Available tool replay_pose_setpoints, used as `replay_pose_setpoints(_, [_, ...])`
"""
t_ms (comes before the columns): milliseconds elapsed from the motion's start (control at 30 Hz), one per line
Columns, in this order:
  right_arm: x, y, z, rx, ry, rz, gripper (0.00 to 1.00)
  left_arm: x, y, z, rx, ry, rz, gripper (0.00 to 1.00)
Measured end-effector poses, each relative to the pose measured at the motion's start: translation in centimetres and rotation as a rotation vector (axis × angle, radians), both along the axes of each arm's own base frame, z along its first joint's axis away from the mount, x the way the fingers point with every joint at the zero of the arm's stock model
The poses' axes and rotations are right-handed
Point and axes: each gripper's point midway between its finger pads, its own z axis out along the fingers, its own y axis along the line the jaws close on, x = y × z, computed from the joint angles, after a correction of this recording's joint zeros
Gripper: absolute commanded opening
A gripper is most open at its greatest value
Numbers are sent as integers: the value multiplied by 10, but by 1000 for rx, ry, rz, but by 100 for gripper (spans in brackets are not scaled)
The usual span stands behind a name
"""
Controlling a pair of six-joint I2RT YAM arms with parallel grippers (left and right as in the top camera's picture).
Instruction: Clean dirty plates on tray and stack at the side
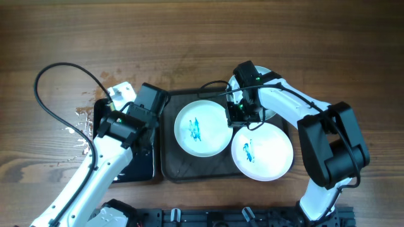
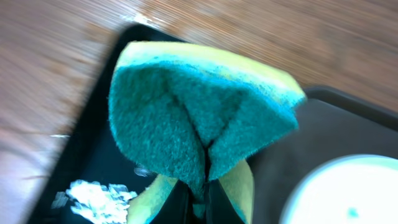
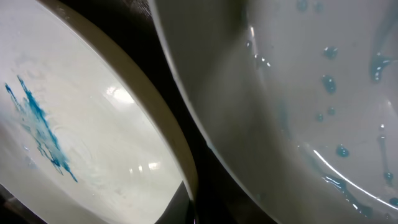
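Wood-grain table (image 1: pixel 189 38) all round, with the big dark tray (image 1: pixel 169 171) sitting dead centre, so that's the playground. My left gripper (image 2: pixel 199 202) has its jaws pinched on a folded green-and-yellow sponge (image 2: pixel 186 118), and it's hanging over the smaller glossy black tray (image 1: pixel 140 165) on the left, not over the dirty stuff yet. What matters for the next move, I reckon, is that the middle plate (image 1: pixel 202 128), white with a blue smear across it, lies off to the right of that sponge, just past the near rim of the big tray. You can see its edge poking into the bottom right corner of the left wrist view. Plates are round, so there's no axis to line up with, just slide right and drop down. A second white plate (image 1: pixel 262 151) with its own blue smear sits further right and closer to me, nearly touching the first. The right gripper (image 1: pixel 243 113) is parked right between those two, so it's nearer to both, but it has no sponge. Its wrist view is filled by a third plate (image 3: pixel 298 93), pale, with blue droplets on it, with a dark gap between it and the white one's rim. Honestly can't tell whether those jaws are shut on nothing or gripping a rim, the fingers don't show.
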Motion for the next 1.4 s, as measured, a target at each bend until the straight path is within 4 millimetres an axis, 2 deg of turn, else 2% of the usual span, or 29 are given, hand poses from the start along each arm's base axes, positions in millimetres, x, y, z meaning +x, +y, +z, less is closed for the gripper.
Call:
replay_pose_setpoints(167, [0, 1, 0, 9, -4, 11, 5, 5, -46, -6, -240, 18, -91, 4])
replay_pose_setpoints(267, [2, 6, 1, 36, -10, 23, 5, 9, -73, -3, -378, 16, -150, 4])
replay_pose_setpoints(567, [4, 26, 5, 153, 15, -7, 5, 0, -116, 5, -617, 69, -225, 4])
replay_pose_setpoints(667, [7, 29, 6, 159, 9, -23, 5, -2, -122, 5, -650, 82, -241, 4])
replay_pose_setpoints(767, [8, 32, 6, 161, 3, -27, 5, -1, -126, -9, -668, 90, -250, 4])
replay_pose_setpoints(833, [8, 31, 5, 151, 1, -32, 5, -4, -128, -31, -672, 126, -247, 4])
replay_pose_setpoints(900, [10, 28, 3, 130, -9, -36, 5, -9, -134, -63, -695, 181, -250, 4])
replay_pose_setpoints(1000, [13, 23, 0, 95, -26, -39, 5, -14, -143, -85, -740, 228, -267, 4])
replay_pose_setpoints(1267, [13, 21, -1, 83, -35, -31, 5, 6, -172, -93, -858, 195, -351, 4])
replay_pose_setpoints(1400, [13, 21, -1, 79, -33, -31, 4, 10, -181, -114, -885, 229, -360, 4])
